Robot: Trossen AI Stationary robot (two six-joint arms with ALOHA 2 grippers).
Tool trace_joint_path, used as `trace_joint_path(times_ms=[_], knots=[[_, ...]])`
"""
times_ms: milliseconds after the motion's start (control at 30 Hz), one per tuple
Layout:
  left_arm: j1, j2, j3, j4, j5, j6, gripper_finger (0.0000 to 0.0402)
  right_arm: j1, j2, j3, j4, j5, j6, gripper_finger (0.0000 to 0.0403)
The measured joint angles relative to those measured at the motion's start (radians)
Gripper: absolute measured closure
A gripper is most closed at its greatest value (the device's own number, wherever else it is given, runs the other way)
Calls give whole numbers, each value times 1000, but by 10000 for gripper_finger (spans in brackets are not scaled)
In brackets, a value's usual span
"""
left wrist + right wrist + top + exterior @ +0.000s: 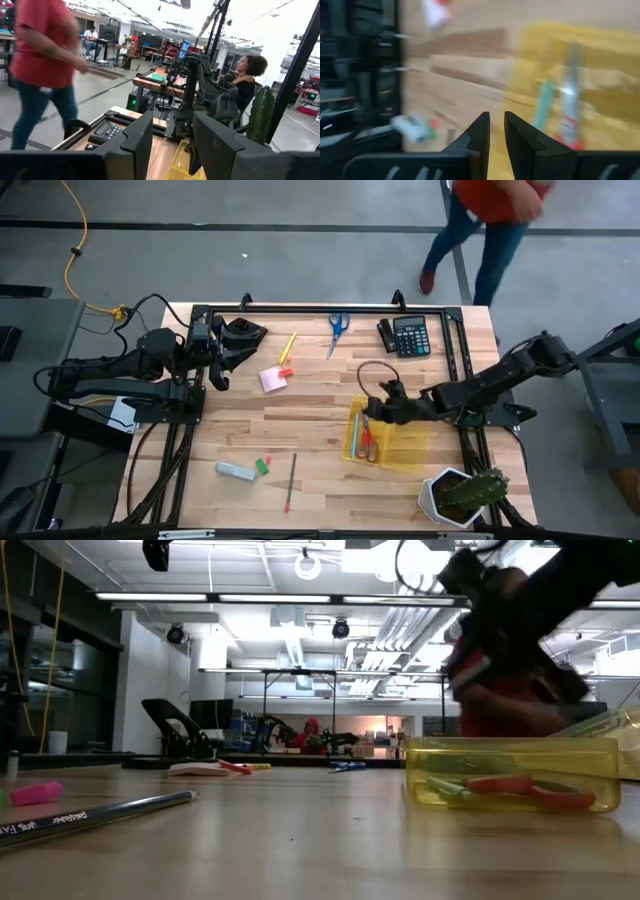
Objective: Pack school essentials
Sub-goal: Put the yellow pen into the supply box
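A clear yellow tray (402,462) stands right of the table's middle, with red-handled scissors (369,442) and a teal pen (354,435) lying in it. My right gripper (380,410) hovers just above the tray's far left corner, tilted down. Its fingers (481,131) stand a narrow gap apart with nothing between them. Blue-handled scissors (338,328), a yellow marker (290,345) and a pink sticky-note pad (272,378) lie toward the far edge. A thin pencil (291,482) and a green eraser (262,466) lie near the front. My left gripper (218,370) waits open at the far left.
A black calculator (408,335) lies at the far edge and a white block (235,470) beside the green eraser. A potted cactus (460,495) stands at the front right corner, close to the tray. A person walks past beyond the table's far edge.
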Motion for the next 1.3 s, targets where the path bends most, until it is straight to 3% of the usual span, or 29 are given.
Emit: trace_joint_path(times_ms=[167, 267, 500, 633, 733, 833, 933, 1300], knots=[[0, 0, 0, 0, 0, -1, 271, -79, -63, 0, 130, 5, -309, 354], [0, 0, 0, 0, 0, -2, 271, -133, -69, 0, 316, -26, -594, 354], [0, 0, 0, 0, 1, -11, 271, -266, -71, 7, 701, -234, -1190, 355], [0, 0, 0, 0, 1, -28, 271, -338, -71, 95, 628, -369, -1345, 357], [0, 0, 0, 0, 2, -30, 271, -381, -71, 211, 428, -455, -1460, 376], [0, 0, 0, 0, 2, -29, 271, -411, -71, 336, 214, -488, -1554, 398], [0, 0, 0, 0, 2, -27, 271, -426, -71, 422, 91, -492, -1612, 396], [-1, 0, 0, 0, 2, -27, 271, -425, -71, 465, 55, -503, -1648, 402]])
